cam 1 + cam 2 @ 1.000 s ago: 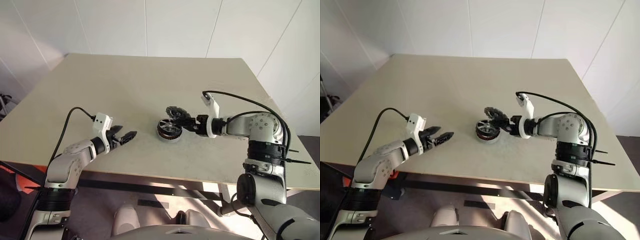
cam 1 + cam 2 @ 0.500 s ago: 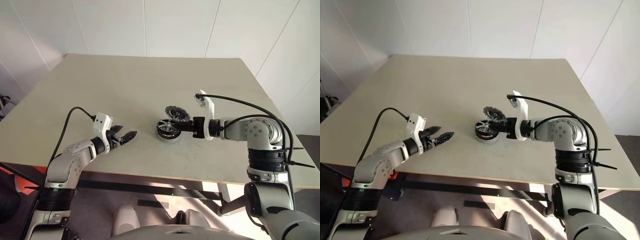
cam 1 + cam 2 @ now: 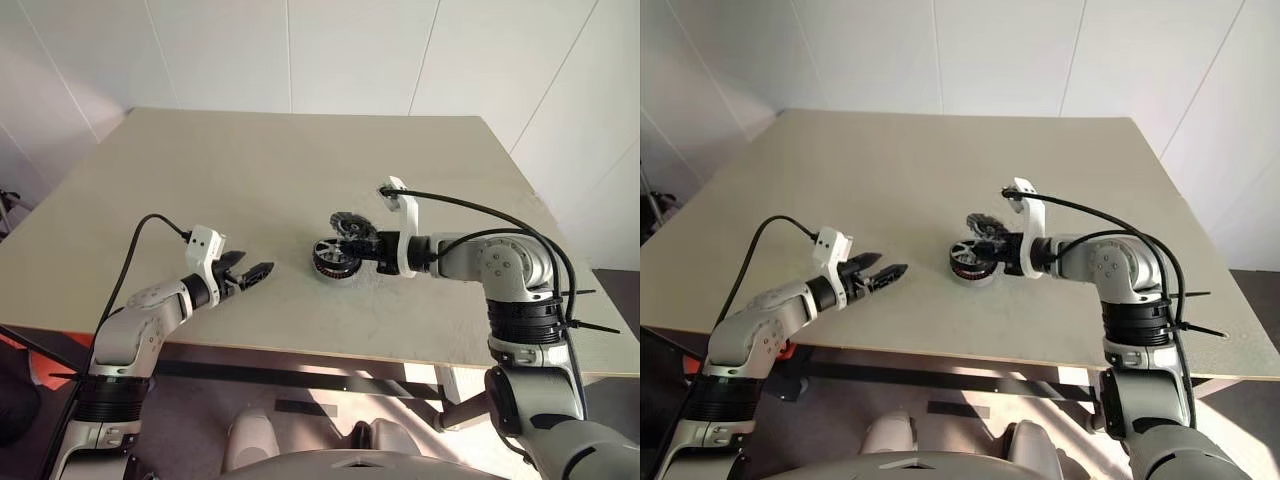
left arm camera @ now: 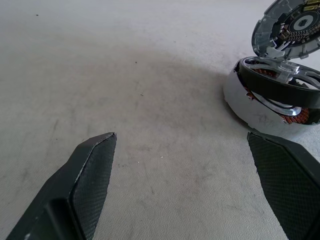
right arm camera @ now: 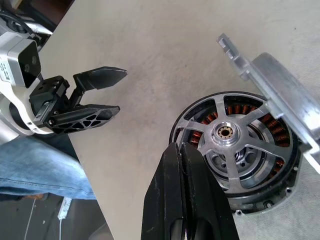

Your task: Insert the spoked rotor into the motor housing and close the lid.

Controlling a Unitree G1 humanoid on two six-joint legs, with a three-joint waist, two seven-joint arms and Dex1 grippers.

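Note:
The round motor housing (image 3: 336, 260) sits mid-table with its hinged lid (image 3: 351, 226) standing open behind it. The silver spoked rotor (image 5: 234, 144) lies in the housing over the copper windings, and from the left wrist view the rotor (image 4: 280, 86) looks slightly tilted in it. My right gripper (image 3: 362, 247) is shut with nothing between its fingers, its tips (image 5: 180, 148) at the housing's rim, just below the lid (image 5: 280, 102). My left gripper (image 3: 262, 270) hangs open a short way left of the housing (image 4: 245, 102), empty, and is also seen as the left gripper (image 5: 121, 90).
The beige table (image 3: 250, 160) stretches bare around the motor. Its near edge runs just behind both arms. A leg in blue jeans (image 5: 40, 170) shows beyond the table edge, under my left arm.
My right gripper has gone from open to shut, rolled at the wrist and shifted left toward the housing. The lid still stands open. The left arm has kept still.

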